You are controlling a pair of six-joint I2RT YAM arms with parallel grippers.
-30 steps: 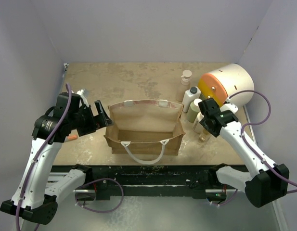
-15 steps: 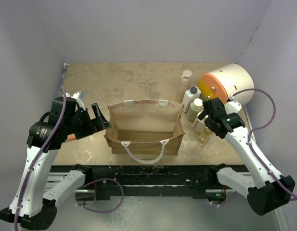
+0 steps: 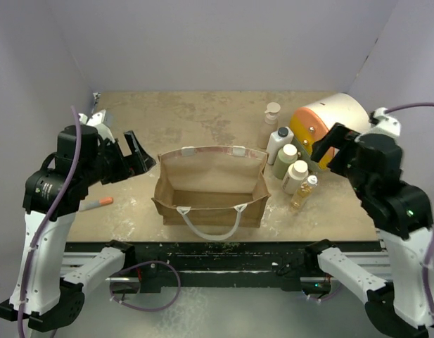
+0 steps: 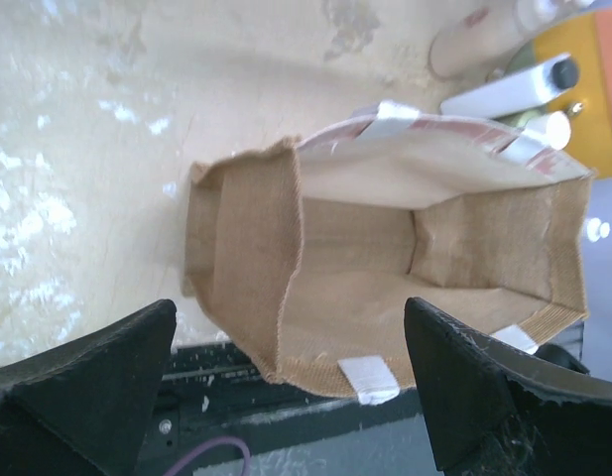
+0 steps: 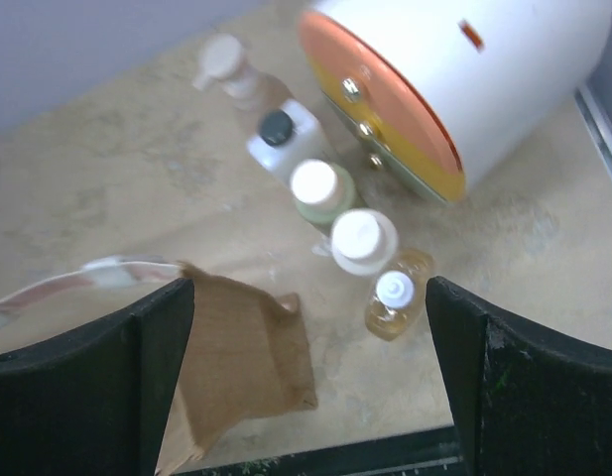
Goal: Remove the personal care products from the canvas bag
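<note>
The tan canvas bag [image 3: 209, 196] stands open in the middle; in the left wrist view its inside [image 4: 385, 258] shows no bottles. The five bottles stand in a row right of it: beige pump bottle [image 3: 272, 123], white black-capped [image 3: 279, 143], olive-green [image 3: 285, 160], cream wide-capped [image 3: 296, 176] and small amber [image 3: 304, 191]. The right wrist view shows them from above, from the pump bottle [image 5: 231, 74] to the amber one [image 5: 395, 302]. My left gripper [image 3: 136, 160] is open and empty, raised left of the bag. My right gripper [image 3: 333, 149] is open and empty, raised right of the bottles.
A large white-orange-yellow cylinder [image 3: 333, 125] lies at the back right, just behind the bottles. A thin orange marker pen [image 3: 97, 204] lies on the table left of the bag. Grey walls close in the back and both sides.
My right gripper has risen and pulled back to the right, away from the amber bottle. My left gripper has lifted and drawn back a little from the bag's left side.
</note>
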